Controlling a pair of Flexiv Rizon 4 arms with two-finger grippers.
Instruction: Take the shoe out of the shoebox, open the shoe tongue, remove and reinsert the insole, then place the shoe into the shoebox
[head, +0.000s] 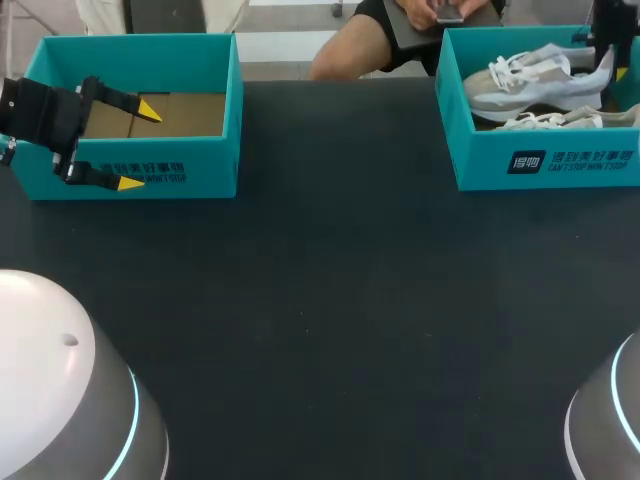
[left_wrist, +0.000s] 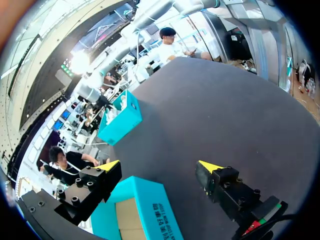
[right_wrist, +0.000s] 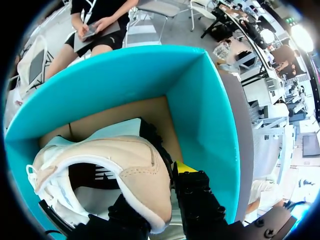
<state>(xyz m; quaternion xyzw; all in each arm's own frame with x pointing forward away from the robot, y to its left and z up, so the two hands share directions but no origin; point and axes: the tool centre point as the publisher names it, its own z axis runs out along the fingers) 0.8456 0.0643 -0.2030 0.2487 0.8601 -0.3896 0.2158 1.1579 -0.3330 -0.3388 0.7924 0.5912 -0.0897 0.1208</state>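
Observation:
A white and beige shoe (head: 530, 80) lies in the teal shoebox (head: 545, 165) at the table's far right, above a second white shoe (head: 560, 120). My right gripper (head: 612, 62) is at that shoe's heel. In the right wrist view the right gripper (right_wrist: 165, 195) is shut on the shoe's (right_wrist: 120, 165) heel collar, one finger outside and one inside the opening, within the teal box (right_wrist: 210, 125). My left gripper (head: 140, 147) hangs open astride the front wall of the other teal box (head: 190, 175) at the far left. The left gripper (left_wrist: 159, 166) holds nothing; that box's corner (left_wrist: 150, 210) is under it.
The left box shows only its brown cardboard floor (head: 185, 112). Dark tabletop (head: 340, 300) stretches between and in front of the boxes. Two rounded white-grey arm bases (head: 60, 380) (head: 610, 420) stand at the near corners. The right box (left_wrist: 122, 117) lies far to the right of the left gripper.

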